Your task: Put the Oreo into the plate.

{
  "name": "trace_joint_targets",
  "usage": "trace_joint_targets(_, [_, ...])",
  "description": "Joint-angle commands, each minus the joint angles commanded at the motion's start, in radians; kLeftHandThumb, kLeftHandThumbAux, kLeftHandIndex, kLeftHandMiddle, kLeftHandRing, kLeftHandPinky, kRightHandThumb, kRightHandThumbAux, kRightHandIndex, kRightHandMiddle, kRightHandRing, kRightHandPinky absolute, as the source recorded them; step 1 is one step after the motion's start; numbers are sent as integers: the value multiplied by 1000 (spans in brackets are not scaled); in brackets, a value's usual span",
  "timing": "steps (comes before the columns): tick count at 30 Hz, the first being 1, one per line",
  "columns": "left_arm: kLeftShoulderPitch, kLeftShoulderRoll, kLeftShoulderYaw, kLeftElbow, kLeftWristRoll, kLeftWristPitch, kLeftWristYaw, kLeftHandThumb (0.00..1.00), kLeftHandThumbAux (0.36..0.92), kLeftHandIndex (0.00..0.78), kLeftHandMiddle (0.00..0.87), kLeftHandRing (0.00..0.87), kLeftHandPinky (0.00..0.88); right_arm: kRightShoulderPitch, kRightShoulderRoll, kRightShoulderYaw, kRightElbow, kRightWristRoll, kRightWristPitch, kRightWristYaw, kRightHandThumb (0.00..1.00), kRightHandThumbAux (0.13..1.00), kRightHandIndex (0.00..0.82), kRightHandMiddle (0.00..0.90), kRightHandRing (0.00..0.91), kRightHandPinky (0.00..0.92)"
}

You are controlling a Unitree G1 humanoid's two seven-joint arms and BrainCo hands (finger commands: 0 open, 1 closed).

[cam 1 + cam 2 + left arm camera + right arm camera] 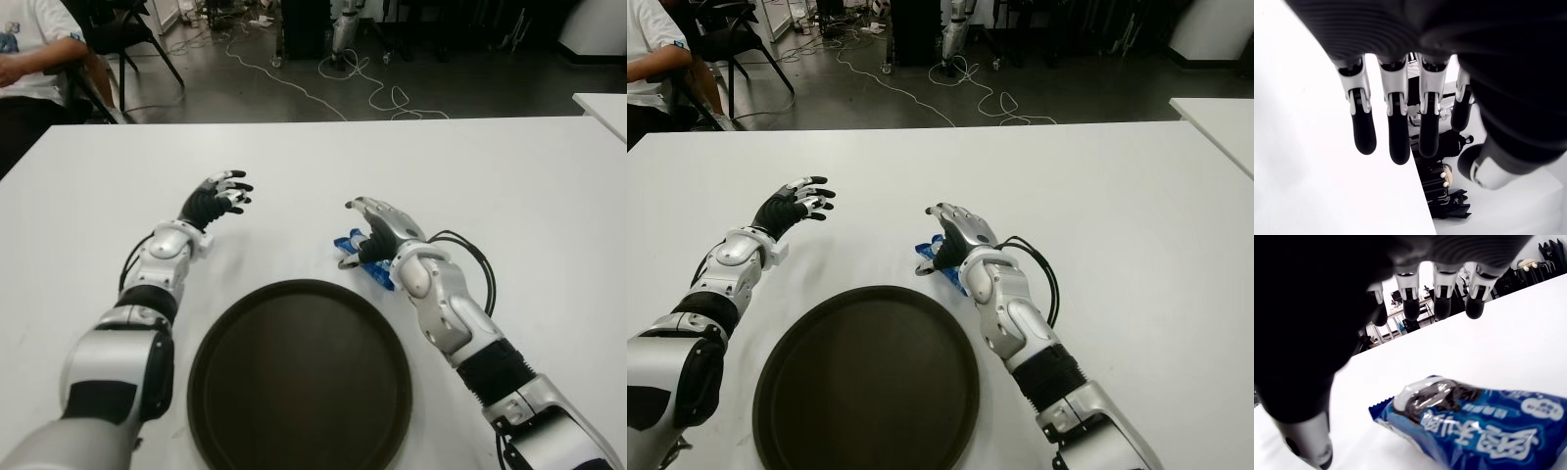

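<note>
While the left hand (223,191) shows over the white worktop (509,186) to the left of the scene, fingers spread and holding nothing, the left eye view has the right hand (377,235) directly above the blue Oreo packet (351,246), which lies on the worktop just beyond the far right edge of the dark round plate (294,382). A person's arm and white sleeve (34,44) show at the far left corner, and cables (372,93) trail over the floor behind.

From the right eye view, the packet peeks out from under the right hand on its left side, outside the plate.

Seen by the left wrist view, four fingers (1396,122) hang straight and apart, grasping nothing.

Looking from the right wrist view, the packet lies flat below the open fingers (1442,293), which do not touch it.
</note>
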Motion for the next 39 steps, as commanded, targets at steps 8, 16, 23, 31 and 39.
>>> trace_joint_targets(8, [0,0,4,0,-5,4,-6,77,650,203,308,313,336,0,-5,2,-11,2,16,24,0,751,20,36,37,41])
trace_joint_targets(16, [0,3,11,-1,-11,7,-17,95,661,198,302,305,329,5,-9,5,-10,2,21,29,0,760,25,39,40,48])
trace_joint_targets(23, [2,5,14,-2,-10,3,-18,99,656,193,302,305,334,14,-7,-1,-20,2,20,12,0,755,36,49,50,52])
trace_joint_targets(31, [4,9,14,-3,-9,2,-20,101,646,191,298,304,337,23,-6,1,-33,0,34,10,0,764,55,55,59,65])
trace_joint_targets(39, [4,8,19,-1,-14,4,-23,99,655,184,292,299,328,41,-12,4,-41,-1,58,15,0,736,44,48,49,57])
